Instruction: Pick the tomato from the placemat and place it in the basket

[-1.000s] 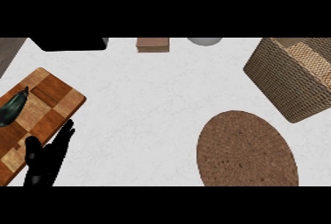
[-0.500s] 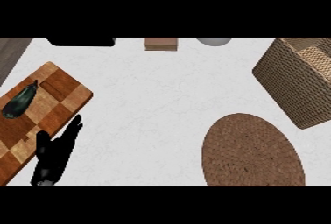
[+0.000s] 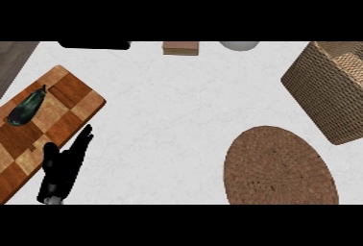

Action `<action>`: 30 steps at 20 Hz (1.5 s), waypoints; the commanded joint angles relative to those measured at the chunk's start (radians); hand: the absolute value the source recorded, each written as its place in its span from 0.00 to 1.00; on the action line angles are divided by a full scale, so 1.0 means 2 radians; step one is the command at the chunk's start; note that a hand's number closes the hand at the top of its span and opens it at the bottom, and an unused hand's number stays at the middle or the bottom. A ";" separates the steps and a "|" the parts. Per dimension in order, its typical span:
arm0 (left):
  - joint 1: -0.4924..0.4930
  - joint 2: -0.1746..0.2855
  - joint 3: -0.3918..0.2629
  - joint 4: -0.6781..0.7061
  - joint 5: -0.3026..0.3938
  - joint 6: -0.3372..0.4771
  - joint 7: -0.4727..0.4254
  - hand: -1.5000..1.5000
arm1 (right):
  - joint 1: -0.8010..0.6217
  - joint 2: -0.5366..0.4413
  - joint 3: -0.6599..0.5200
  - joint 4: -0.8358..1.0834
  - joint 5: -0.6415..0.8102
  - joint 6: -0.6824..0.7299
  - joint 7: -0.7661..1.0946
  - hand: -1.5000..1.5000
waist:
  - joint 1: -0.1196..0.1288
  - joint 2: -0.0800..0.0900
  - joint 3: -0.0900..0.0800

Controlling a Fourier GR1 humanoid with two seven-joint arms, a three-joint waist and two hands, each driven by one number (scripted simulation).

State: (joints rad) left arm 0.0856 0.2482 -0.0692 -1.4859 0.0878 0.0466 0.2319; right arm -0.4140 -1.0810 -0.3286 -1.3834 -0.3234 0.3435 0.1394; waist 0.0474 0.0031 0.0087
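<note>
Left hand (image 3: 61,169) crept up worktop's (image 3: 177,120) left edge, fingers straight, together. Placemat (image 3: 280,168), bottom-right corner: no tomato seen. Right hand out of sight. Next, likely: tomato into basket (image 3: 333,96), right edge.

One head view looks steeply down, close over the worktop (image 3: 177,115); its frame cuts the wicker basket (image 3: 330,91) at 2 o'clock, the cutting board (image 3: 67,115) at 8 o'clock.

body: left hand (image 3: 62,168) | colour: plain black, no markings | shape: slim tapered fingers (image 3: 81,139); shorter, blunt thumb (image 3: 51,153) beside them | behind the fingers, past the palm: small rounded pale-grey forearm (image 3: 51,198) end
</note>
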 commanded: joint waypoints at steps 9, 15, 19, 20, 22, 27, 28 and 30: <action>-0.002 -0.004 0.010 0.064 0.014 -0.025 0.010 0.50 | -0.124 0.074 0.058 0.221 0.039 0.027 -0.066 1.00 | -0.003 0.006 -0.004; -0.002 -0.014 0.006 0.054 -0.009 -0.002 0.016 0.50 | -0.167 0.088 0.063 0.316 0.081 0.026 -0.124 1.00 | -0.008 0.004 -0.004; 0.007 -0.022 -0.001 0.053 -0.011 -0.004 0.006 0.50 | -0.152 0.080 0.093 0.336 0.162 -0.054 -0.155 1.00 | -0.001 0.010 -0.004; 0.029 -0.014 0.000 0.028 -0.007 -0.009 0.013 0.50 | -0.160 0.061 0.077 0.362 0.155 -0.053 -0.148 1.00 | 0.001 0.007 -0.003; 0.006 -0.012 0.008 0.031 0.002 -0.012 0.028 0.50 | -0.140 0.077 0.106 0.366 0.197 -0.071 -0.216 1.00 | -0.001 0.008 -0.003; 0.007 -0.030 -0.005 0.053 -0.017 -0.001 0.010 0.50 | -0.166 0.067 0.113 0.427 0.225 -0.065 -0.288 0.00 | -0.001 0.009 -0.003; 0.002 -0.013 0.007 0.030 -0.002 -0.016 0.026 0.50 | -0.181 0.062 0.109 0.449 0.230 -0.068 -0.298 0.00 | 0.002 0.008 -0.003; 0.018 -0.011 0.008 0.015 0.006 -0.024 0.034 0.50 | -0.177 0.063 0.106 0.465 0.230 -0.060 -0.324 0.00 | -0.001 0.006 -0.003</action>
State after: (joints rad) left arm 0.0828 0.2306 -0.0517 -1.4882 0.0718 0.0217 0.2370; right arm -0.7597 -0.9535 -0.1162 -0.5299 0.1055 0.2317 -0.4066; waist 0.0506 0.0085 0.0132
